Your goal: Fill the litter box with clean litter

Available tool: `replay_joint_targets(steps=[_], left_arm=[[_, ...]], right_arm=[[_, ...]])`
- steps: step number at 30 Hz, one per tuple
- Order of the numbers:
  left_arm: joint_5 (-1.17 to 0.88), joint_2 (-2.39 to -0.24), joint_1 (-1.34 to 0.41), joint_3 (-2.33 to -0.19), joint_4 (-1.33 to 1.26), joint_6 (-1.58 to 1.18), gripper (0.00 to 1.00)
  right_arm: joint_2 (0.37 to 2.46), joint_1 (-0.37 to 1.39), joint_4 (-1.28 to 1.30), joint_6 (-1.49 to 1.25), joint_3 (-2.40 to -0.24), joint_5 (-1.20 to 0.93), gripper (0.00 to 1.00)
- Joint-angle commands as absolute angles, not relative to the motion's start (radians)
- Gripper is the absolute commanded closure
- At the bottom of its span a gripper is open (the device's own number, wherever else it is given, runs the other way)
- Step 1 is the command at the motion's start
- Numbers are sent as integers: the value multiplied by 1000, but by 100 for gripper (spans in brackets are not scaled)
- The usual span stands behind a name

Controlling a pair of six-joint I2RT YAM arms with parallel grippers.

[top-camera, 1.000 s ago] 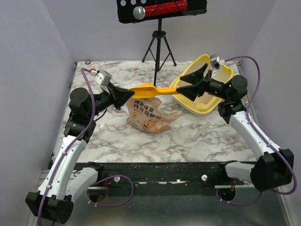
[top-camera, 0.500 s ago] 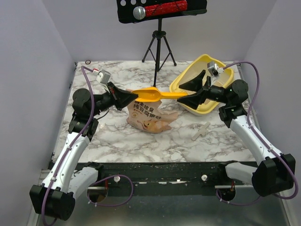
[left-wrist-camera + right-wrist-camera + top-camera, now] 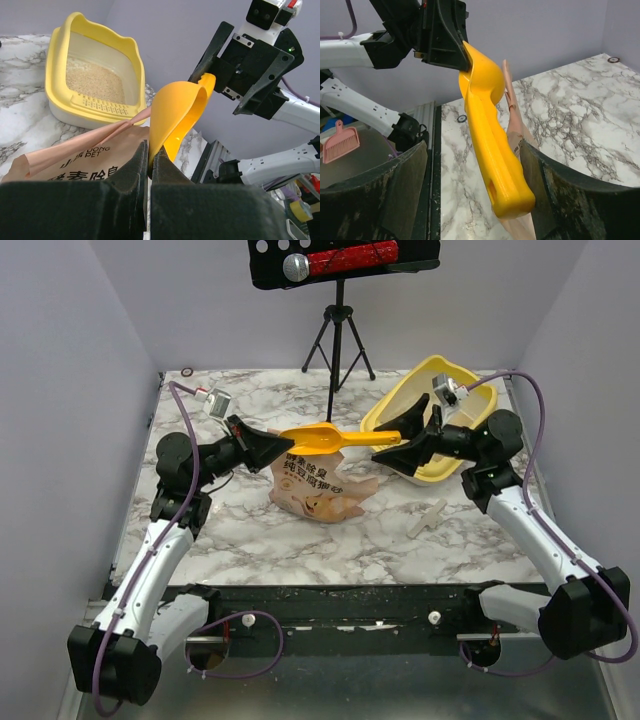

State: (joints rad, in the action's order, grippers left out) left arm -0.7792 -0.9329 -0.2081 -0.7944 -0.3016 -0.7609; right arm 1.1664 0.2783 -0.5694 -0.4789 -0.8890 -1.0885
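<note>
The right gripper [image 3: 392, 447] has swung away from the litter box [image 3: 437, 364] at upper right, which holds some clean litter [image 3: 95, 80], and its open jaws now narrow around the handle of the scoop [image 3: 335, 440], whose bowl the left gripper [image 3: 272, 446] pinches shut, likely a handover.

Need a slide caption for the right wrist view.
Open right gripper flanks the yellow scoop handle; left gripper pinches its bowl rim.

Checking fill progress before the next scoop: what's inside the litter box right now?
The litter box holds a shallow layer of clean litter on its floor. Its near wall covers the front strip of the floor, so that part cannot be seen.
</note>
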Motion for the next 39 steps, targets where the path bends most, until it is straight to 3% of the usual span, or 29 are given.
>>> replay_joint_targets(steps=[1, 11, 17, 25, 28, 30, 33, 36, 39], left_arm=[[-792, -937, -199, -767, -411, -848, 100], [-773, -934, -199, -745, -422, -858, 100], [-767, -936, -199, -742, -431, -862, 100], [-772, -937, -199, -744, -417, -853, 100], [-769, -939, -201, -742, -417, -853, 100], [-770, -942, -199, -742, -419, -853, 100], [-782, -948, -201, -746, -420, -848, 100], [-787, -942, -201, -755, -410, -821, 75], [-798, -933, -201, -791, -355, -750, 60]], right_arm=[[1163, 301, -581, -482, -922, -1095, 20], [1184, 324, -612, -505, -940, -1101, 37], [1198, 330, -621, -511, -948, -1108, 55], [1197, 331, -629, -508, -943, -1104, 66], [1195, 331, -627, -506, -942, -1109, 81], [1195, 331, -618, -500, -942, -1108, 100], [1183, 331, -623, -502, -933, -1100, 100], [1152, 331, -617, -500, -923, -1089, 100], [1100, 331, -545, -477, -928, -1056, 100]])
